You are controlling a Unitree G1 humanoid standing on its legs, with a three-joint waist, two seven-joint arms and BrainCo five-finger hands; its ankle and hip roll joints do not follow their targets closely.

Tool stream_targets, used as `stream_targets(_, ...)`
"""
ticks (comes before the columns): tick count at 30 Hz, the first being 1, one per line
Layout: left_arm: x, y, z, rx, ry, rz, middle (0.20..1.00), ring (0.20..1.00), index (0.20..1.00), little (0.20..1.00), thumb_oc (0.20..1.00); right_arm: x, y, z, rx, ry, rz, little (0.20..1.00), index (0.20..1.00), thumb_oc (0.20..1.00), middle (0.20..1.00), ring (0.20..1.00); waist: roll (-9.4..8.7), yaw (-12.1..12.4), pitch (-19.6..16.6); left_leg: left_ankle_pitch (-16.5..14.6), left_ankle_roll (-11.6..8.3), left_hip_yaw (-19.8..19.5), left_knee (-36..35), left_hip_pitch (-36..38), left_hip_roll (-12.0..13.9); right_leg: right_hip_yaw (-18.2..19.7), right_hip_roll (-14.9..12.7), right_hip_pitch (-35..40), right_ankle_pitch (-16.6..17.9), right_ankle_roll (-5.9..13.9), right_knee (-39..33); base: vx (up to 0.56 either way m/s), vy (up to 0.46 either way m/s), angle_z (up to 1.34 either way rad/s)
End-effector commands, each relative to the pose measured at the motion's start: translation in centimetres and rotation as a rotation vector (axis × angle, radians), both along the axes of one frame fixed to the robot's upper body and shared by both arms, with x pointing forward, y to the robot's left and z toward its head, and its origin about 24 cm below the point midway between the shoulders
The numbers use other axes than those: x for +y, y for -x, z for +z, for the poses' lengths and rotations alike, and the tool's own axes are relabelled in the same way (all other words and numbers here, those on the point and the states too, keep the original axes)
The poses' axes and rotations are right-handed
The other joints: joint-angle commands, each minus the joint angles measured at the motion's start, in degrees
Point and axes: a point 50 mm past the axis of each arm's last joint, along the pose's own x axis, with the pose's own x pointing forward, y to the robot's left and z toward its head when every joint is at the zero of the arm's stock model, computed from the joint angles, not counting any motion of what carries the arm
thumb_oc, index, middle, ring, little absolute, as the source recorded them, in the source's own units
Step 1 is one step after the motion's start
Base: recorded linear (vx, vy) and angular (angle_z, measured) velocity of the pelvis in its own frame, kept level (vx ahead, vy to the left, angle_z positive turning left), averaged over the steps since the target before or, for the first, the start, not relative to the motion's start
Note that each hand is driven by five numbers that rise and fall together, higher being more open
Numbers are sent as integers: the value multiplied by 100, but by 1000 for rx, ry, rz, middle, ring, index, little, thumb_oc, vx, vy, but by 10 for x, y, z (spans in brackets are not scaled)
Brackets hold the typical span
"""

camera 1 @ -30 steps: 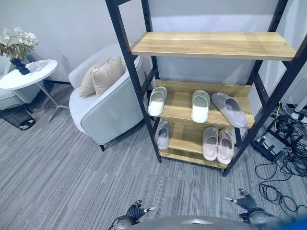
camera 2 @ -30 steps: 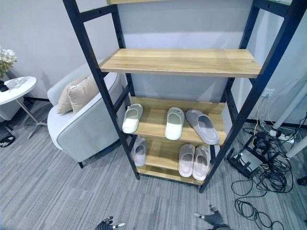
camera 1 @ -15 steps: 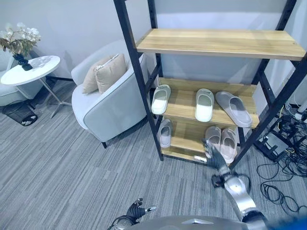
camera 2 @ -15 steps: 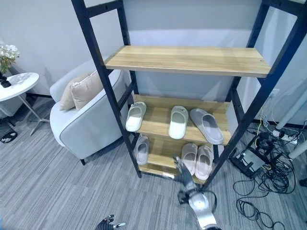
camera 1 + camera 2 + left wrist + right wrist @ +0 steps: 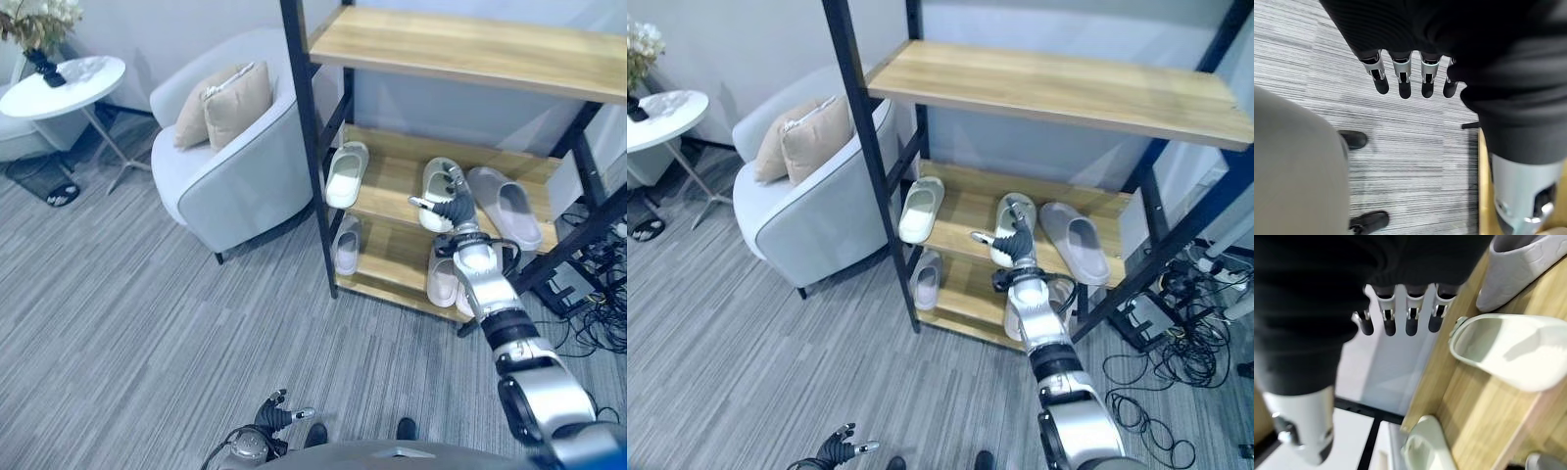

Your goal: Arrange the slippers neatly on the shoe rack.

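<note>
The shoe rack (image 5: 305, 127) has a black frame and wooden shelves. On its middle shelf lie a mint slipper (image 5: 347, 174) at the left, a second mint slipper (image 5: 1508, 352) in the middle and a grey slipper (image 5: 507, 208) angled at the right. On the bottom shelf a pale pink slipper (image 5: 346, 245) lies at the left and a pale pair (image 5: 438, 280) at the right, partly behind my arm. My right hand (image 5: 456, 209) is open in front of the middle mint slipper, fingers straight and holding nothing. My left hand (image 5: 279, 417) hangs open low over the carpet.
A grey armchair (image 5: 230, 186) with two beige pillows stands left of the rack. A round white side table (image 5: 61, 86) with a vase is at the far left. Loose cables (image 5: 1161, 387) lie on the floor right of the rack. The top shelf (image 5: 460, 54) is bare.
My right arm has risen from near the floor to the middle shelf, and its hand now sits before the middle mint slipper. The camera has moved closer. The slippers have not moved.
</note>
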Motion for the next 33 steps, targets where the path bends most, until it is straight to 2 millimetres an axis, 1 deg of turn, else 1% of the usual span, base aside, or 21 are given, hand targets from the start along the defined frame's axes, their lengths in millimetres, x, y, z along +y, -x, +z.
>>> stream_targets(1, -11, 0, -3, 24, 10, -21, 1000, 1000, 1000, 1000, 1000, -20, -14, 62, -240, -12, -151, 1000, 1000, 1000, 1000, 1000, -94, 158, 504, 120, 95, -228, -68, -208, 50, -196, -256, 418, -283, 310, 45, -119, 80, 19)
stream_targets(2, -11, -3, -2, 15, 12, -10, 1000, 1000, 1000, 1000, 1000, -25, -17, 69, -258, -29, -185, 1000, 1000, 1000, 1000, 1000, -86, 165, 561, 150, 95, -239, -68, -277, 27, -214, -269, 372, -274, 321, 45, -146, 114, 5)
stream_targets(3, -11, -7, -1, 3, 15, 6, 1000, 1000, 1000, 1000, 1000, -36, -19, 80, -294, -33, -265, 1000, 1000, 1000, 1000, 1000, -61, 172, 657, 199, 99, -252, -68, -376, -9, -240, -301, 298, -249, 344, 45, -99, 84, 3)
stream_targets(5, -11, -8, -1, -2, 17, 17, 1000, 1000, 1000, 1000, 1000, -39, -20, 85, -307, -55, -297, 1000, 1000, 1000, 1000, 1000, -53, 170, 707, 222, 98, -255, -68, -423, -27, -252, -319, 269, -237, 357, 45, -69, 72, 5)
stream_targets(7, -10, -10, 0, -8, 24, 43, 1000, 1000, 1000, 1000, 1000, -50, -19, 94, -347, -72, -389, 1000, 1000, 1000, 1000, 1000, -34, 174, 806, 265, 97, -265, -66, -508, -62, -277, -356, 214, -219, 377, 45, -67, 84, 7)
stream_targets(10, -10, -11, 0, -20, 37, 71, 1000, 1000, 1000, 1000, 1000, -62, -18, 91, -351, -109, -481, 1000, 1000, 1000, 1000, 1000, -5, 186, 903, 304, 89, -271, -64, -579, -105, -317, -389, 168, -203, 410, 45, -38, 64, 2)
stream_targets(11, -11, -12, 1, -26, 50, 87, 1000, 1000, 1000, 1000, 1000, -66, -16, 89, -357, -150, -527, 1000, 1000, 1000, 1000, 1000, 6, 186, 950, 319, 82, -283, -64, -605, -126, -330, -409, 164, -203, 421, 45, -16, 41, 5)
stream_targets(13, -13, -14, 1, -32, 59, 92, 1000, 1000, 1000, 1000, 1000, -67, -16, 87, -352, -173, -543, 1000, 1000, 1000, 1000, 1000, 13, 191, 973, 327, 84, -296, -64, -615, -141, -341, -419, 164, -211, 429, 45, -5, 23, 3)
stream_targets(15, -18, -16, 2, -50, 77, 86, 1000, 1000, 1000, 1000, 1000, -72, -15, 79, -319, -203, -573, 1000, 1000, 1000, 1000, 1000, 44, 187, 1030, 348, 84, -319, -64, -629, -166, -365, -449, 152, -205, 449, 45, 3, 51, -1)
stream_targets(19, -21, -20, 3, -63, 87, 86, 1000, 1000, 1000, 1000, 1000, -72, -16, 77, -308, -215, -568, 1000, 1000, 1000, 1000, 1000, 43, 191, 1055, 350, 81, -329, -63, -641, -176, -376, -461, 147, -204, 458, 45, 0, 10, 0)
stream_targets(21, -29, -30, 8, -108, 100, 48, 1000, 1000, 1000, 1000, 1000, -72, -23, 86, -288, -195, -501, 1000, 1000, 1000, 1000, 1000, 32, 258, 1106, 359, 85, -363, -37, -729, -210, -430, -491, 85, -189, 491, 45, 0, 0, 0)
stream_targets(22, -29, -30, 8, -108, 100, 48, 1000, 1000, 1000, 1000, 1000, -72, -23, 86, -288, -195, -500, 1000, 1000, 1000, 1000, 1000, 34, 257, 1106, 359, 84, -364, -37, -731, -210, -432, -491, 84, -189, 492, 45, 0, 0, 0)
stream_targets(27, -30, -36, 11, -141, 108, 43, 1000, 1000, 1000, 1000, 1000, -67, -33, 113, -324, -188, -483, 1000, 1000, 1000, 1000, 1000, 25, 359, 1133, 422, 50, -433, -45, -877, -240, -529, -512, -21, -193, 512, 45, -9, 7, 6)
stream_targets(28, -30, -36, 11, -141, 108, 43, 1000, 1000, 1000, 1000, 1000, -67, -33, 113, -324, -188, -483, 1000, 1000, 1000, 1000, 1000, 25, 359, 1133, 422, 50, -434, -45, -877, -240, -529, -512, -21, -193, 512, 45, -6, 5, 16)
stream_targets(29, -29, -38, 12, -148, 110, 52, 1000, 1000, 1000, 1000, 1000, -62, -36, 122, -332, -199, -476, 1000, 1000, 1000, 1000, 1000, 13, 368, 1154, 438, 41, -449, -57, -929, -254, -546, -512, -67, -192, 518, 45, 0, 5, 12)
stream_targets(30, -29, -38, 12, -148, 110, 52, 1000, 1000, 1000, 1000, 1000, -62, -36, 122, -332, -199, -476, 1000, 1000, 1000, 1000, 1000, 13, 367, 1154, 438, 41, -449, -56, -929, -254, -546, -512, -67, -192, 518, 45, -6, 8, 8)
stream_targets(31, -29, -38, 12, -148, 110, 59, 1000, 1000, 1000, 1000, 1000, -63, -37, 129, -340, -197, -491, 1000, 1000, 1000, 1000, 1000, 7, 385, 1181, 457, 30, -467, -60, -998, -259, -567, -515, -118, -189, 530, 45, -9, 10, 4)
stream_targets(33, -28, -36, 11, -143, 108, 64, 1000, 1000, 1000, 1000, 1000, -64, -38, 136, -346, -219, -492, 1000, 1000, 1000, 1000, 1000, 4, 388, 1205, 473, 17, -479, -61, -1067, -268, -600, -523, -170, -191, 543, 45, -4, 8, 2)
